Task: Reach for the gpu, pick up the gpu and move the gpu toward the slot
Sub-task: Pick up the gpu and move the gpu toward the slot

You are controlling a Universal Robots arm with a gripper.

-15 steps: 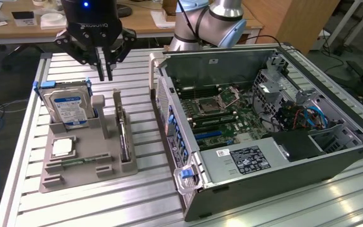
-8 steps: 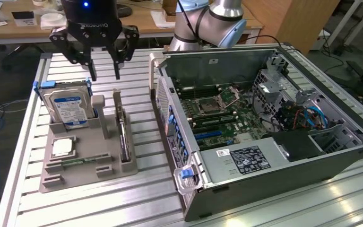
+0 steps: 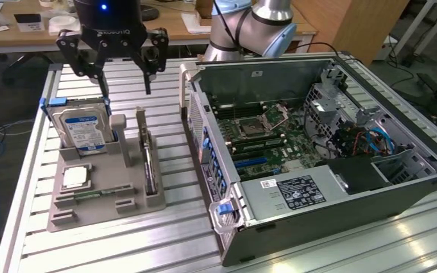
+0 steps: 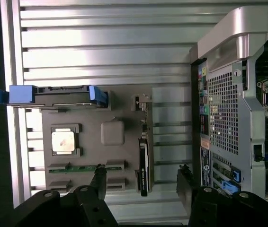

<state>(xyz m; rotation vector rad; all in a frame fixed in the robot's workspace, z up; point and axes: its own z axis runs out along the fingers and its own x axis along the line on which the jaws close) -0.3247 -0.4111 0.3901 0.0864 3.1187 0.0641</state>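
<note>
The gpu [image 3: 150,166] stands on edge in the grey holder [image 3: 108,170], a thin dark card along the holder's side nearest the computer case. From the wrist view it is a slim dark strip [image 4: 144,166]. My gripper [image 3: 126,86] hangs open high above the gpu, clear of it, with nothing between its fingers. In the wrist view the gripper [image 4: 142,176] has one black fingertip on each side of the gpu's line, well above it. The blue expansion slots [image 3: 254,162] lie on the motherboard inside the open case [image 3: 340,187].
A silver hard drive [image 3: 82,128] with a blue label stands upright in the holder, beside a square CPU chip [image 3: 75,177] and a green memory stick [image 4: 82,168]. The case's rear panel [image 4: 226,109] rises close beside the holder. Everything sits on a slatted aluminium table [image 3: 165,239].
</note>
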